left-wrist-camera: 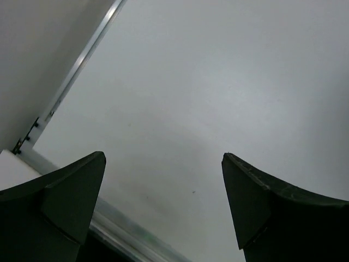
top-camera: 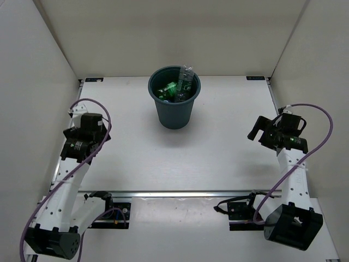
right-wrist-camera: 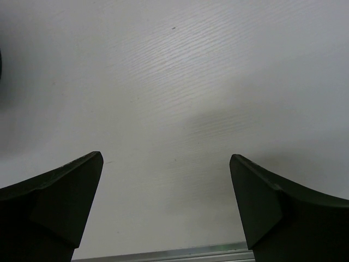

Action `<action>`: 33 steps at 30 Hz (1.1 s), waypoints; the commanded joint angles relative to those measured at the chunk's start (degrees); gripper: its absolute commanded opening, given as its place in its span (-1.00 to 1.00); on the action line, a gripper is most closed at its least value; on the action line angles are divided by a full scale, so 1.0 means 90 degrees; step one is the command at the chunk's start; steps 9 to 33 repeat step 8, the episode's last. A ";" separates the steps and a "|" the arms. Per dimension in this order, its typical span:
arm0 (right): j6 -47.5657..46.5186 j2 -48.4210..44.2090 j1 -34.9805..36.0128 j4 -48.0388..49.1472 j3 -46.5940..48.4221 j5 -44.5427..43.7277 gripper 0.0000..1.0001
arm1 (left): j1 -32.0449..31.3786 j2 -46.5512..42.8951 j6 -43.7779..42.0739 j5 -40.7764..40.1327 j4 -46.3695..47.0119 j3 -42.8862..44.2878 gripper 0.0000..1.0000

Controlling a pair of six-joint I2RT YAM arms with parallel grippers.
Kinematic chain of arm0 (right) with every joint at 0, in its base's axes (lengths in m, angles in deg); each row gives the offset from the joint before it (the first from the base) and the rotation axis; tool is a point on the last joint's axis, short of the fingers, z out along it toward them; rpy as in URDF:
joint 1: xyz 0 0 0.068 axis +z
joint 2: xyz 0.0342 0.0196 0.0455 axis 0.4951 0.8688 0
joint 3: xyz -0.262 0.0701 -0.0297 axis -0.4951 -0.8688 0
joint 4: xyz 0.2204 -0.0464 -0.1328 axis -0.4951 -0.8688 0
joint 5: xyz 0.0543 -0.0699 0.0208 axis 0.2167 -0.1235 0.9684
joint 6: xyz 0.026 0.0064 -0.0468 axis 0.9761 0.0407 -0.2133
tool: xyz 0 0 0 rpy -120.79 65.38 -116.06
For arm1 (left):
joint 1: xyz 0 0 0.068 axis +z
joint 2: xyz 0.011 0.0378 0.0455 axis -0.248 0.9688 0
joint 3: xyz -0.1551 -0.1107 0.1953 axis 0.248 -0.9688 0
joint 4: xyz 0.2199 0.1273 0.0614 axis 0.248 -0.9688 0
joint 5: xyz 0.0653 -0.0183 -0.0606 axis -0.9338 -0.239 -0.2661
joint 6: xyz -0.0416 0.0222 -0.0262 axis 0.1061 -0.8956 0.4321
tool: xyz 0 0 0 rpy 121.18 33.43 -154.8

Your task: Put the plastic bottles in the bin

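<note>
bin (top-camera: 174, 113) stands upright near the middle of the table's (top-camera: 218, 164) far edge. bottles (top-camera: 175, 90) are inside it: a green one low in the pile, and a clear one (top-camera: 186, 75) on end against the far-right rim, top poking above it. can't count the rest. no bottle visible outside the bin, so the task looks done or close to it.

left tool (left-wrist-camera: 162, 156) is by the left edge, right tool (right-wrist-camera: 166, 156) by the right edge. both are well apart from the bin and about equally far. both have jaws spread wide, nothing between them, only bare table below.

if the clear one needs a nudge down, it lies forward and inward of either tool. right arm is slightly better placed, since it leans on that side.
</note>
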 commanded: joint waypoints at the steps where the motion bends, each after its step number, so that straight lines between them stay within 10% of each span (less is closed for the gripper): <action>1: 0.0048 -0.0408 0.0094 0.0427 -0.0191 0.0295 0.98 | 0.0000 -0.0566 0.0399 -0.0367 -0.0593 -0.0274 0.97; 33: 0.0166 -0.0244 0.0426 0.0225 0.0033 -0.0231 0.98 | -0.0077 -0.0843 0.0566 -0.0307 -0.0602 -0.0187 0.98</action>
